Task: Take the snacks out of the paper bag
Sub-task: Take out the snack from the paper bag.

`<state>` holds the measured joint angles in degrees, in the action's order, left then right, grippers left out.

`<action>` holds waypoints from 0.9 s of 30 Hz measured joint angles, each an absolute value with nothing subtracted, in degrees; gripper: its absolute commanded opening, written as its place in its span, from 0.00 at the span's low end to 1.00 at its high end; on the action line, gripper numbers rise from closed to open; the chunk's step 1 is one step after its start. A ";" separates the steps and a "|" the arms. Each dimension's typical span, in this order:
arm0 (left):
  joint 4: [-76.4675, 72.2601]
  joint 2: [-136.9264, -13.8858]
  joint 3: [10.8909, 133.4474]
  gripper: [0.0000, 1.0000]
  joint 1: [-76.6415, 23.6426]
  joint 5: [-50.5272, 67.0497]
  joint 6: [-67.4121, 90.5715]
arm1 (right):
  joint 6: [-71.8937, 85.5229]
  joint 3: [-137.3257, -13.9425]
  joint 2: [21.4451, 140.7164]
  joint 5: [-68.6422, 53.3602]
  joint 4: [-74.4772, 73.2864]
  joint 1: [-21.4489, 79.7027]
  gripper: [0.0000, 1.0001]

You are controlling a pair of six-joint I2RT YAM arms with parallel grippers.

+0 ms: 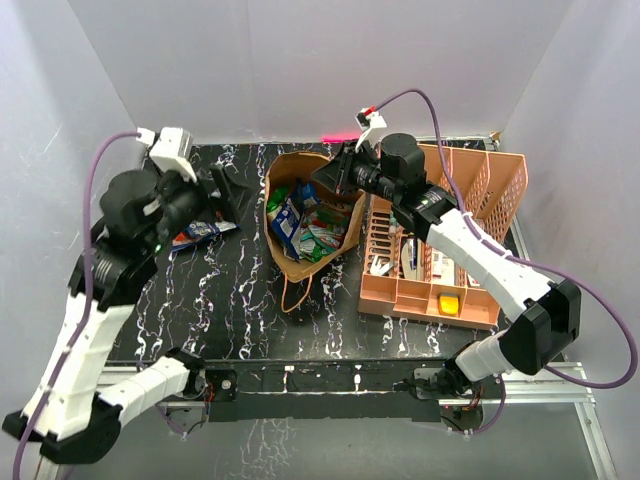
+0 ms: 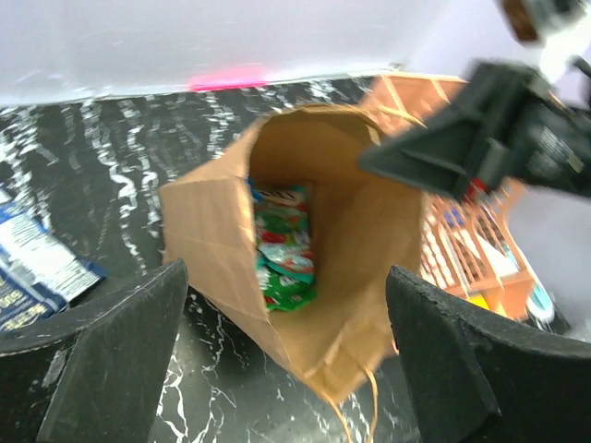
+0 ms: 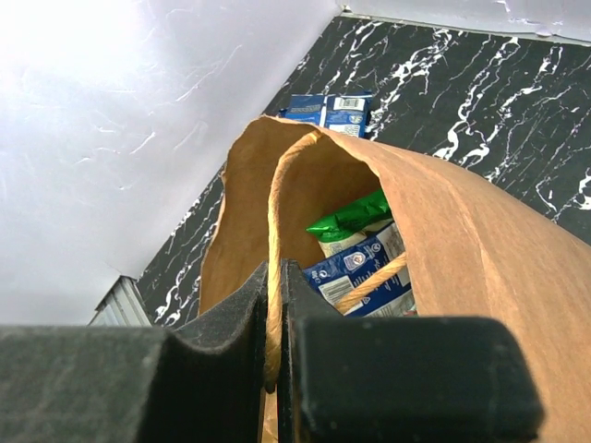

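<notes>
Your right gripper (image 3: 277, 318) pinches the handle (image 3: 272, 212) of the paper bag (image 1: 292, 268), steadying it mid-way across the table (image 1: 230, 310). The snacks (image 2: 282, 249) lie inside. Your left gripper (image 2: 286, 277), wide and empty, faces the mouth: next, reach in and grasp a packet.

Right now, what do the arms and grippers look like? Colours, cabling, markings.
The left arm and right arm: white links, black joints. A purple cable loops off each wrist. The left gripper and right gripper: black, wedge-shaped fingers. White block on the left wrist. No readable markings.

One paper bag (image 1: 292, 266), one lattice basket (image 1: 425, 301), at least four snack packets (image 1: 290, 222).
</notes>
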<state>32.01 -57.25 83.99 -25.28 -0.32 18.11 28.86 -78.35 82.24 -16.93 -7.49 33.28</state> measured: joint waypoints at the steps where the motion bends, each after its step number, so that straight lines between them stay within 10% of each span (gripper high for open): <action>1: 31.68 -55.24 82.76 0.84 -25.82 2.20 16.99 | 28.99 -78.43 82.17 -16.95 -7.46 33.28 0.07; 14: 22.76 -54.72 64.84 0.64 -33.95 24.99 19.25 | 30.61 -76.03 77.12 -23.49 -2.90 33.58 0.07; 27: 20.78 -60.18 57.82 0.34 -64.40 -14.90 16.80 | 31.53 -73.34 75.83 -25.41 0.21 35.20 0.07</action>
